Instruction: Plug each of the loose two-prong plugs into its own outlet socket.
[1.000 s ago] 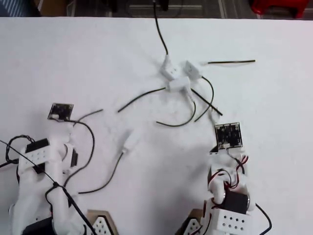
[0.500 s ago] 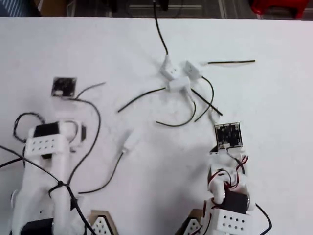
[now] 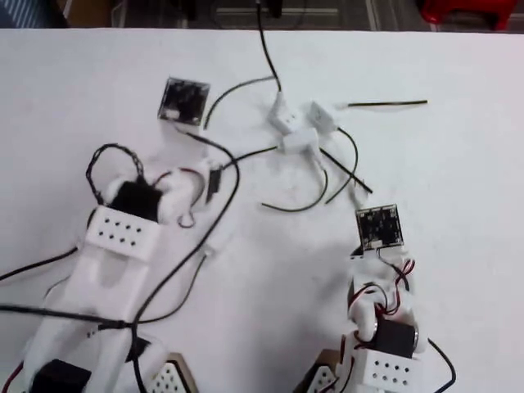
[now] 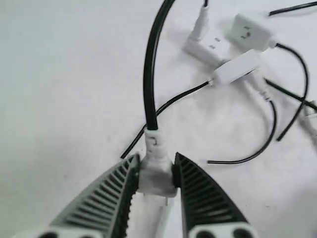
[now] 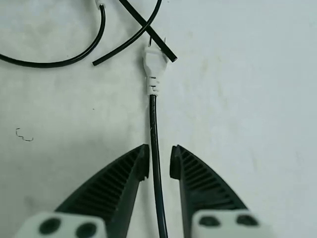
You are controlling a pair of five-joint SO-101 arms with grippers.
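Note:
My left gripper [image 4: 156, 159] is shut on a white two-prong plug [image 4: 157, 171], whose black cable [image 4: 151, 74] runs off toward the white outlet sockets [image 4: 237, 67]. In the high view the sockets [image 3: 296, 123] lie at the table's far middle. The left arm's camera board [image 3: 184, 101] sits just left of them, and the held plug's cable [image 3: 237, 86] arcs toward them. My right gripper [image 5: 158, 161] is narrowly open, straddling a black cable [image 5: 153, 124] without pinching it. That cable ends in a second white plug [image 5: 152, 64] lying on the table ahead.
A third loose plug [image 3: 213, 241] lies at mid table, crossed by the left arm's wiring. Curled black cable ends [image 3: 340, 168] spread around the sockets, and a straight cable piece [image 3: 386, 103] lies to their right. The sockets' power cord [image 3: 264, 41] runs off the far edge.
The left arm has swung forward and to the right across the table, carrying its plug up beside the sockets. The right arm has stayed almost still.

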